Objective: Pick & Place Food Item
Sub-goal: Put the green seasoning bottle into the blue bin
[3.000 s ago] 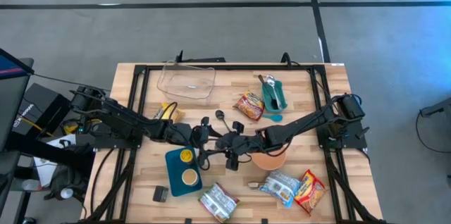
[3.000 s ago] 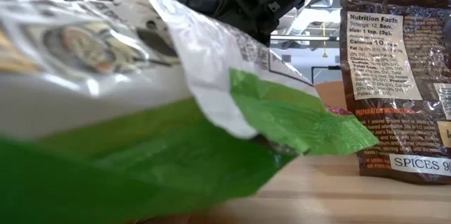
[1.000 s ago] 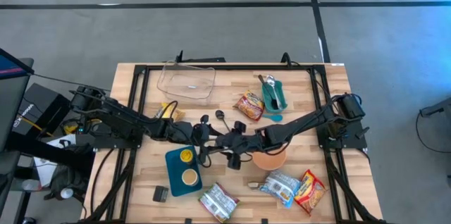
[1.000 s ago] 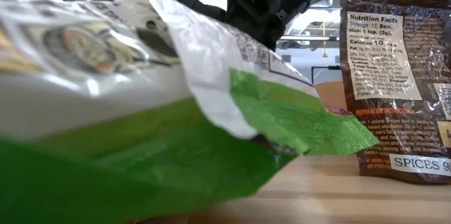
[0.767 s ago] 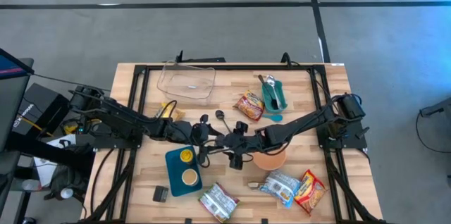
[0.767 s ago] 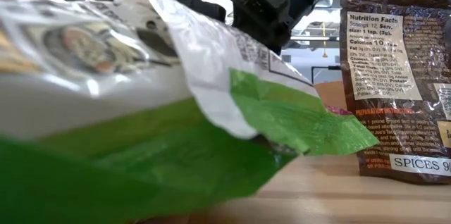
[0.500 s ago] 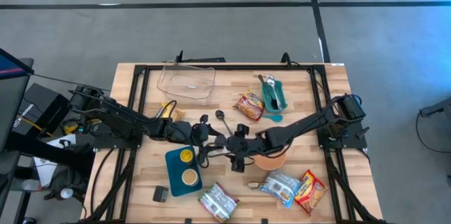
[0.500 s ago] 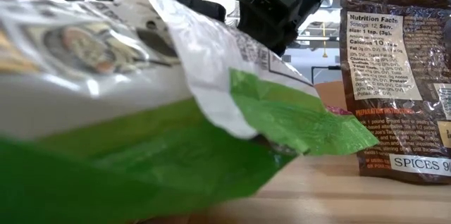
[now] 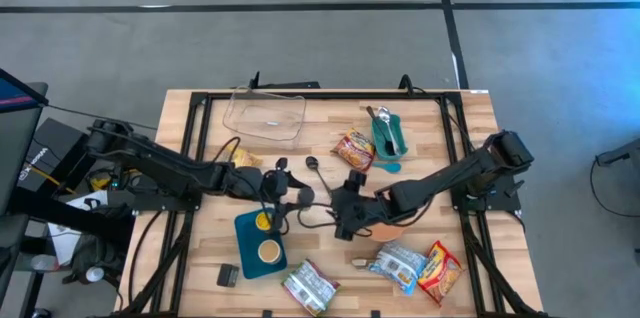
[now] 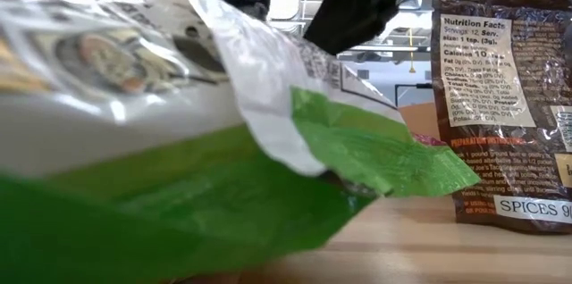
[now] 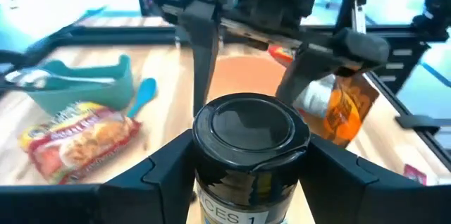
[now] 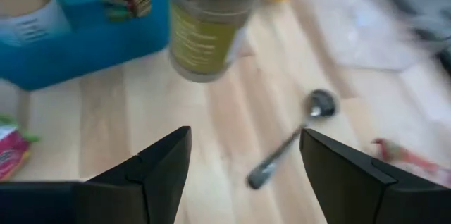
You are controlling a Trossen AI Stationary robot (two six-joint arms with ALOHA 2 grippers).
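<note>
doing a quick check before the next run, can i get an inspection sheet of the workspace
surface: wooden table, black frame round it
job's things: black-lidded spice jar; blue tray holding a yellow-lidded jar and a cup; orange bowl partly under the right arm
clutter: clear container, teal holder, noodle packet, three packets along the near edge, loose spoon
grippers: left tool shut on the spice jar, held off the table; right tool open, empty, above bare wood
cables: black cables loop off the wrists
surroundings: grey floor, dark equipment left of the table; no person seen
</note>
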